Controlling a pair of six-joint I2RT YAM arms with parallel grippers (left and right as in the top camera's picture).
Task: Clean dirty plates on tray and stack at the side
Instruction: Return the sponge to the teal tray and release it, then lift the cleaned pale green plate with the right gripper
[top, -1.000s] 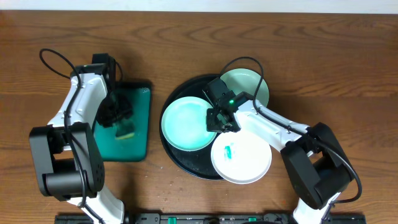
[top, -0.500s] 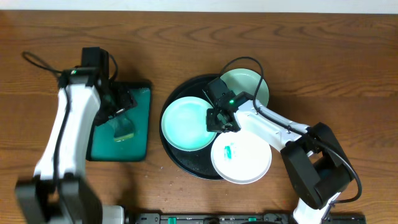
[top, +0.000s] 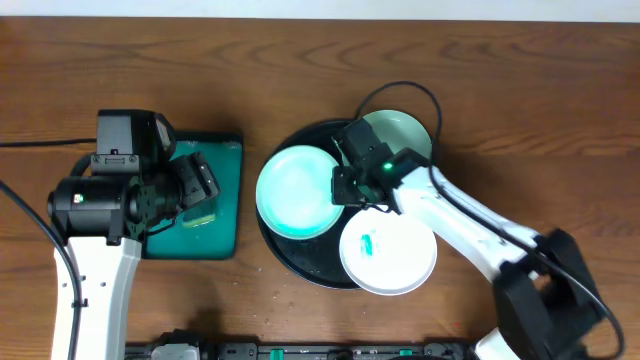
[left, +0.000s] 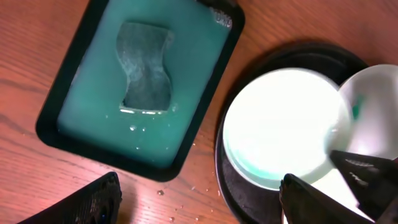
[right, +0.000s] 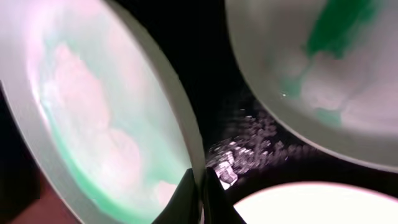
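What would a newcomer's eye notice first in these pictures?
The round black tray right of centre holding two plates, above which the right pincer pinches the rim of the bright mint plate. Next, the green smear on the white plate nearest the robot, and the sponge in the green tray under the open left pincer.

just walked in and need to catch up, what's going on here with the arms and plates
The right gripper has its jaws shut on the rim of a mint-green plate lifted above the black tray. The left gripper hangs open above the green tray, where a sponge lies loose. The white plate shows a green smear, and no plate is stacked beside the tray yet.
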